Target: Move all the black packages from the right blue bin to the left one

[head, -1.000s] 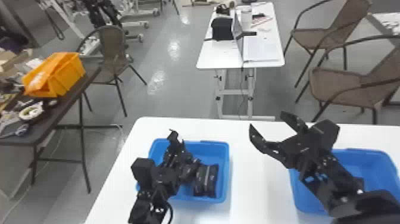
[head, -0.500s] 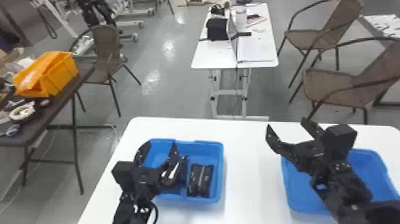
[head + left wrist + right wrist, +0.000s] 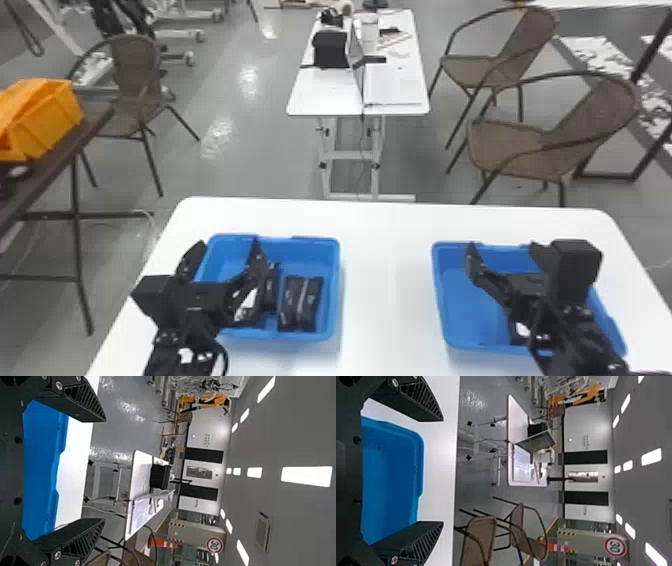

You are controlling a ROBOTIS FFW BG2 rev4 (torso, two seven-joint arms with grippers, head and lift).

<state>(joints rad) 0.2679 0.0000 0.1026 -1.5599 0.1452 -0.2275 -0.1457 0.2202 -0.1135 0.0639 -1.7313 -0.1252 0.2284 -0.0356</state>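
The left gripper is above the left blue plastic bin, its 2 fingers spread with nothing between them. The right gripper is likewise spread and empty, above the right blue plastic bin. The bins stand apart on the white-topped counter, presumably so that each arm can serve its own side.

In the left bin, 2 black packages with a soft sheen lie side by side near the inner wall. Another black package lies just beside them, towards the left gripper. The parallel layout probably saves floor space for further items.

In the right bin, a dark item with a white patch is partly hidden by the right arm; it may be a remaining package. If so, the right gripper must align its wide gap over it before closing. The overlying arm could obstruct the approach.
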